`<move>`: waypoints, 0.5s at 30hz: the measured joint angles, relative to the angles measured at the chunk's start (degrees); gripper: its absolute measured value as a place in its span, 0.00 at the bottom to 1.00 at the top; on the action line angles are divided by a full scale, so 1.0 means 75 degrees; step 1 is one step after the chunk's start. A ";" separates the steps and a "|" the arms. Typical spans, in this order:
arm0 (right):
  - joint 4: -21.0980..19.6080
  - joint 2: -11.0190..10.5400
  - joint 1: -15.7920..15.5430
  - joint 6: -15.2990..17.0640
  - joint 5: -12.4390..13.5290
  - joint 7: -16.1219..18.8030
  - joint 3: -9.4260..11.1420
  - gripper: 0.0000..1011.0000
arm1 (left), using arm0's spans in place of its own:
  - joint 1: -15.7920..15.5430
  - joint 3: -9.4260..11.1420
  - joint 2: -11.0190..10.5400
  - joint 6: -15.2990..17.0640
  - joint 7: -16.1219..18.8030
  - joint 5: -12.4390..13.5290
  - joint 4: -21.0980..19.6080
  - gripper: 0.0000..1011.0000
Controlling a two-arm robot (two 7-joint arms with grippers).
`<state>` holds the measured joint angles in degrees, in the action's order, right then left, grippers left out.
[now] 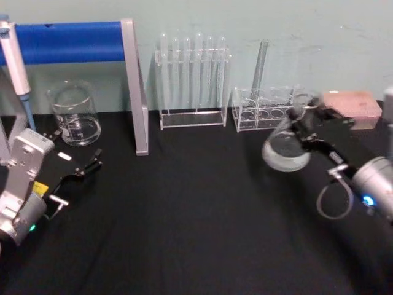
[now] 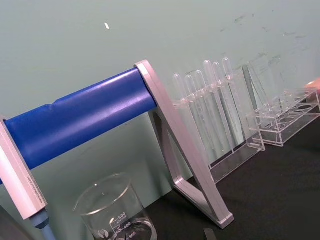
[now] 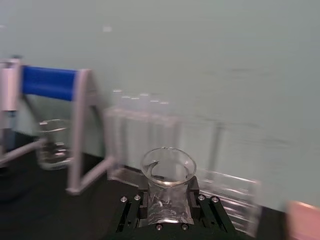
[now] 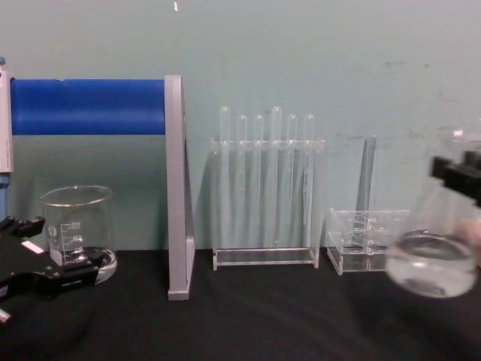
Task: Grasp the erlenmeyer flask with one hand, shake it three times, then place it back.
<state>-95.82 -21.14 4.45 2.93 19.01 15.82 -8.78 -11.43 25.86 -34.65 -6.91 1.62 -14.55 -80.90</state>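
Observation:
The erlenmeyer flask (image 1: 285,149) hangs above the black table on the right, tilted and blurred, with clear liquid in its wide base. My right gripper (image 1: 302,118) is shut on its neck. In the right wrist view the flared rim of the flask (image 3: 168,166) rises just above the black jaws of the right gripper (image 3: 168,202), which clamp the neck from both sides. The chest view has the flask (image 4: 431,259) at the right edge, its base well off the table, under the right gripper (image 4: 460,174). My left gripper (image 1: 77,181) rests open at the left, holding nothing.
A glass beaker (image 1: 75,114) stands at the back left under a blue-barred stand (image 1: 132,86), beside a pipette (image 1: 15,61). A rack of test tubes (image 1: 192,80) and a low clear rack (image 1: 264,107) line the back wall. A pink block (image 1: 350,104) lies at the back right.

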 joint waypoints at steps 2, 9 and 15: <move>0.0037 0.0010 0.0089 0.0003 -0.0001 0.0150 -0.0160 0.45 | 0.0000 0.0000 0.0000 0.0000 0.0000 0.0000 0.0000 0.99; 0.0327 0.0060 0.0618 -0.0007 0.0058 0.1012 -0.1062 0.45 | 0.0000 0.0000 0.0000 0.0000 0.0000 0.0000 0.0000 0.99; 0.0601 0.0144 0.1048 -0.0048 0.0181 0.1623 -0.1726 0.45 | 0.0000 0.0000 0.0000 0.0000 0.0000 0.0000 0.0000 0.99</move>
<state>-91.31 -20.06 12.31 2.57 20.36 27.99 -21.72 -11.43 25.86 -34.65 -6.91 1.62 -14.55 -80.90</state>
